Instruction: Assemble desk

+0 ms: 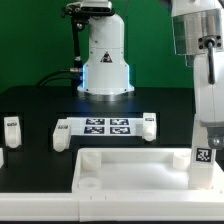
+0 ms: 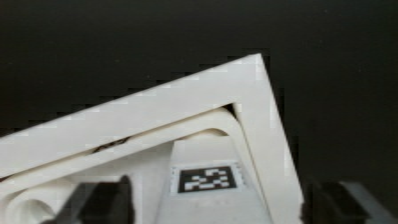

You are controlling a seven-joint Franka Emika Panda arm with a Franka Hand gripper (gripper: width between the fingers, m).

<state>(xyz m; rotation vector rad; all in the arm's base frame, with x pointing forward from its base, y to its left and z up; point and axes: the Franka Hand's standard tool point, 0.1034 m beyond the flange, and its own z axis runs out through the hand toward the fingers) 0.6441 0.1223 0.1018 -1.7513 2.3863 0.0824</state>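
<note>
Pincer (image 1: 205, 141) released: its dark fingers (image 2: 98, 203) stand apart on either side of the tagged leg (image 1: 203, 157), with a gap showing on both flanks in the wrist view, though that picture is blurred low down. This leg stands upright at the corner of the desk panel (image 1: 130, 168) on the exterior view's right, directly under the arm. The panel lies flat on the black table (image 1: 30, 100) at the front of the exterior view, with a raised rim running all round it. Beyond the rim at the leg's corner the wrist view shows only bare black table, so there is open room on the outer side. Behind the panel, near but apart from it, lies the marker board (image 1: 105, 127), with a short white piece (image 1: 62, 135) beside one end and another beside the far end. A loose leg (image 1: 12, 127) stands well apart toward the exterior view's left. The robot base (image 1: 105, 60) sits at the back. Only the exterior view shows the whole panel, the board and the loose parts. Only the wrist view shows the leg's black-and-white tag close up and the stepped inner edge of the rim at that corner. The panel is plain white plastic, with a round corner hole (image 1: 88, 184) visible at the front on the exterior view's left.
</note>
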